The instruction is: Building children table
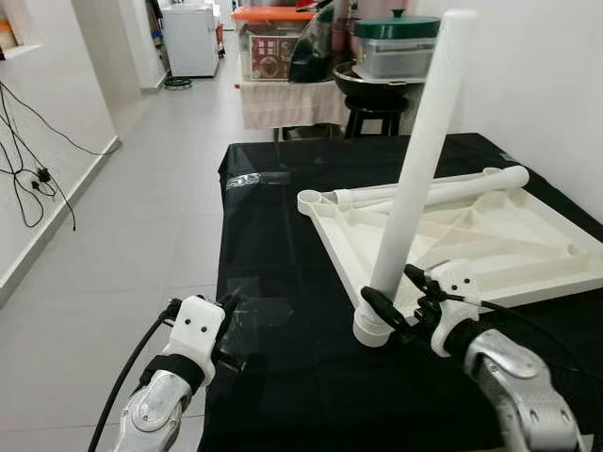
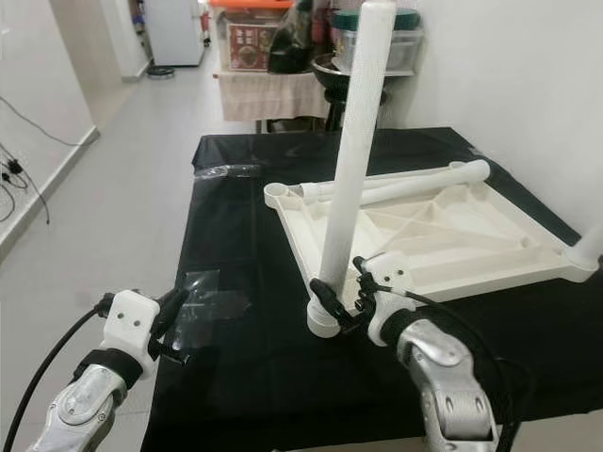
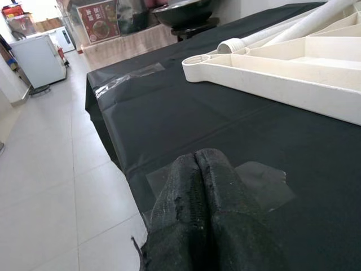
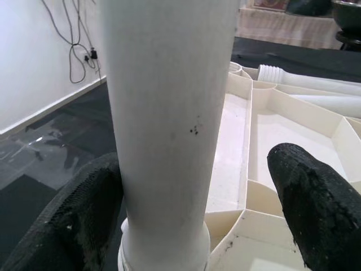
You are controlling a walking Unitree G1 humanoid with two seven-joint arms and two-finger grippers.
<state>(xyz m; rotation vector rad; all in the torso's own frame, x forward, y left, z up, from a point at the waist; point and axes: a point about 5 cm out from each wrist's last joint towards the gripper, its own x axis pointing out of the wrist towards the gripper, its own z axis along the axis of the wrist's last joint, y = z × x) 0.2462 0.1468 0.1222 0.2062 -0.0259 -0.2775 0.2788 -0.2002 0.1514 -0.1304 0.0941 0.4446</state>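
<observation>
A white plastic table top (image 1: 528, 254) lies upside down on the black-covered table (image 1: 283, 377). One white leg (image 1: 415, 179) stands upright, leaning slightly, in the near corner socket. A second leg (image 1: 443, 188) lies flat along the top's far edge. My right gripper (image 1: 396, 294) is open around the base of the upright leg. In the right wrist view one finger (image 4: 67, 226) rests against the leg (image 4: 169, 113) and the other finger (image 4: 316, 203) stands apart from it. My left gripper (image 1: 226, 306) is shut on nothing, just above the table's near left edge (image 3: 197, 164).
Clear tape patches (image 1: 254, 311) stick to the black cloth. Tiled floor (image 1: 141, 217) runs along the table's left, with cables (image 1: 28, 179) on the left wall. A white wall stands close on the right. A stool with a wok (image 1: 372, 94) and storage boxes (image 1: 273, 42) stand behind.
</observation>
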